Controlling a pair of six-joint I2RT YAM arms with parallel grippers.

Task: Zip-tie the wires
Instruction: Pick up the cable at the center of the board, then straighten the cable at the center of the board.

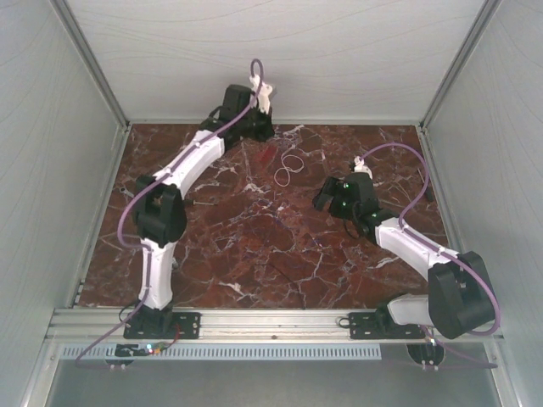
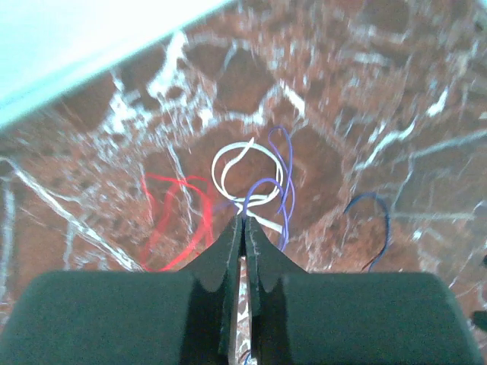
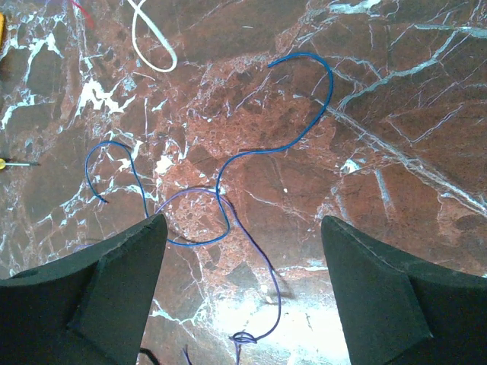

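Red-brown marble tabletop (image 1: pixel 280 254) with white veins. White panel walls (image 1: pixel 51 127) on the left, back and right, with a grey metal post (image 1: pixel 90 59) at the far left corner. Aluminium rail (image 1: pixel 271 320) runs along the near edge of the tabletop, white slotted strip (image 1: pixel 254 350) just below it. In the right wrist view, a thin metal tip (image 3: pixel 17 163) with a yellow end lies on the marble at the left edge. A yellow bit (image 3: pixel 2 24) near the top left corner is too cropped to identify.

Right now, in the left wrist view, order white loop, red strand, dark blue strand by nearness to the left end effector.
1. White loop, just ahead of the left end effector.
2. Red strand, left.
3. Dark blue strand, far right.
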